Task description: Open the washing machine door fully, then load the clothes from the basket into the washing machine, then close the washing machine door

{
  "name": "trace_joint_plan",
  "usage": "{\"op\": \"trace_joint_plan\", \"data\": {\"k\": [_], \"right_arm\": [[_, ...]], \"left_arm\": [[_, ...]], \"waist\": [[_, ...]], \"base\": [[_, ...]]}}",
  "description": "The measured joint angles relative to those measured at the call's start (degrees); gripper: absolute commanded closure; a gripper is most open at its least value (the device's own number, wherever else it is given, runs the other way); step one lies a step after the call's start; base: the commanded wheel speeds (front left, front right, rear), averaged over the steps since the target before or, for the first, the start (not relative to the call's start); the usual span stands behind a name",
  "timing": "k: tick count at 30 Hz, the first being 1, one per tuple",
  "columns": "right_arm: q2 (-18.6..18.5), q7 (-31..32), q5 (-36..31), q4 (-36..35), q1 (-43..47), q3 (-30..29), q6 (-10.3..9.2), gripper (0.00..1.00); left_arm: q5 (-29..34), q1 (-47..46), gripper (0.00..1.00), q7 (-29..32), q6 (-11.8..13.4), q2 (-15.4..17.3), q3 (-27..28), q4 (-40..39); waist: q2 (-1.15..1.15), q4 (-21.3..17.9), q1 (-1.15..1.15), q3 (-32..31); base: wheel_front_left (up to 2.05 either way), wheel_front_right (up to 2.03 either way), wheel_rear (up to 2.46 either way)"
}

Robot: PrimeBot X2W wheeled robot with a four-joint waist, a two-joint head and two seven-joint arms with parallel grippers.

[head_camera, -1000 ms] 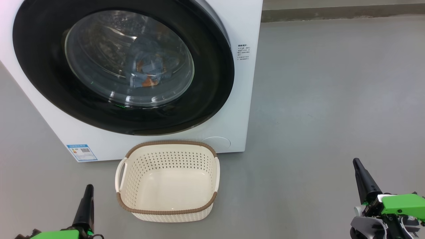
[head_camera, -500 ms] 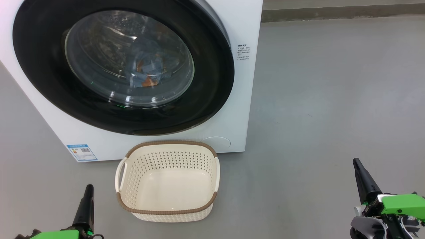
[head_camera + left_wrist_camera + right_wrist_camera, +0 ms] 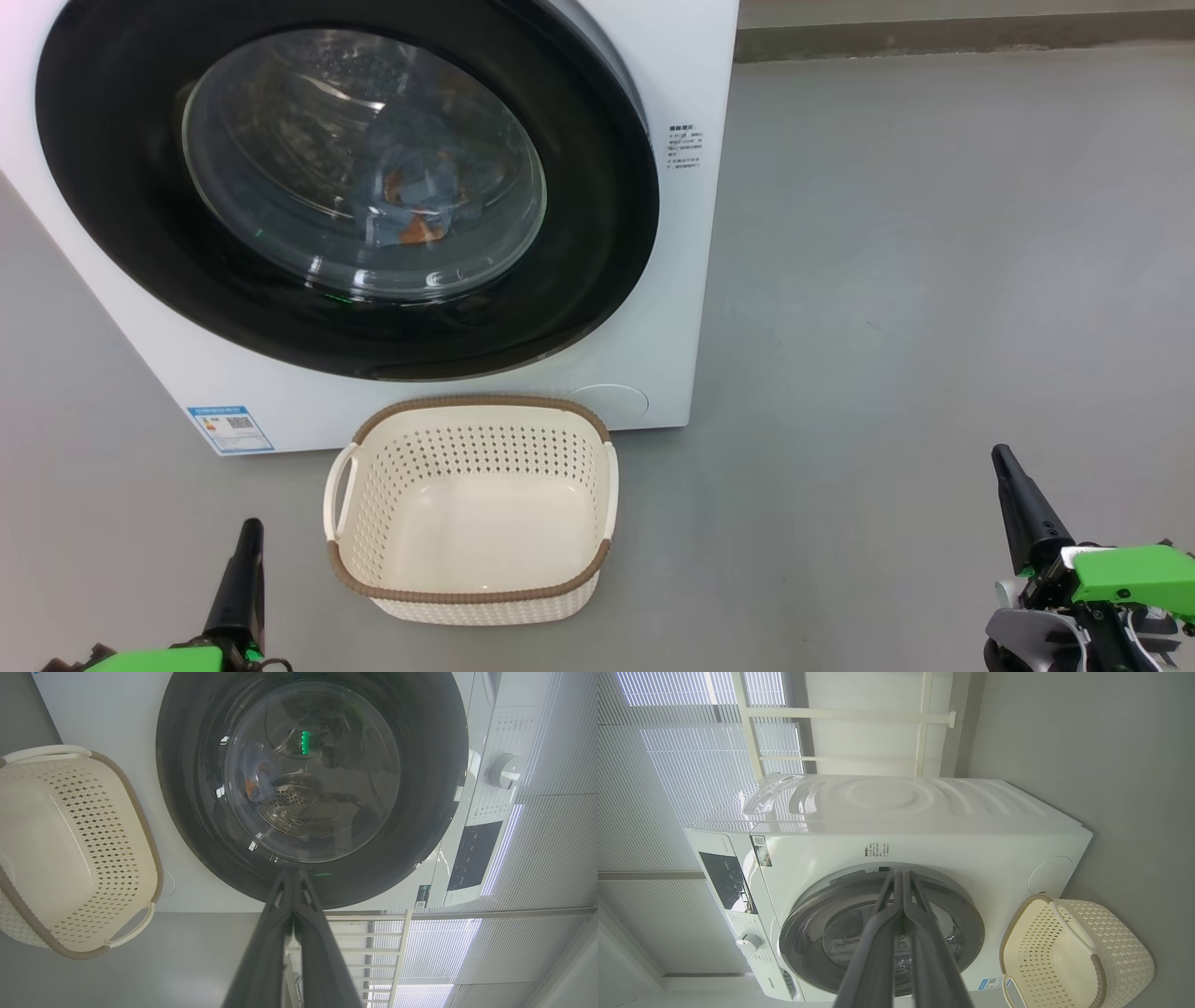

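The washing machine (image 3: pixel 686 280) stands on the grey floor, its round black door (image 3: pixel 597 233) closed flat against its front. Through the glass window I see light-blue clothes (image 3: pixel 415 210) with orange-brown patches inside the drum. The cream basket (image 3: pixel 471 509) sits on the floor in front of the machine with nothing in it. My left gripper (image 3: pixel 247 537) is shut and holds nothing, low to the left of the basket. My right gripper (image 3: pixel 1004 462) is shut and holds nothing, well off to the right. In the wrist views each gripper's fingers (image 3: pixel 292 882) (image 3: pixel 901 877) lie pressed together, pointing toward the door (image 3: pixel 420 788) (image 3: pixel 808 924).
A blue label sticker (image 3: pixel 229 427) marks the machine's lower left front. The control panel and white dial (image 3: pixel 507 770) sit at the machine's top. Open grey floor stretches to the right of the machine, ending at a wall base (image 3: pixel 934 37).
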Motion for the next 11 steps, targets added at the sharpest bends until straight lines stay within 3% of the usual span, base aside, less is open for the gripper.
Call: {"op": "trace_joint_plan", "data": {"k": [11], "right_arm": [[0.00,0.00,0.01,0.00,0.00,0.02,0.00,1.00]], "left_arm": [[0.00,0.00,1.00,0.00,0.00,0.00,0.00,0.00]], "waist": [[0.00,0.00,0.00,0.00]], "base": [[0.00,0.00,0.00]]}}
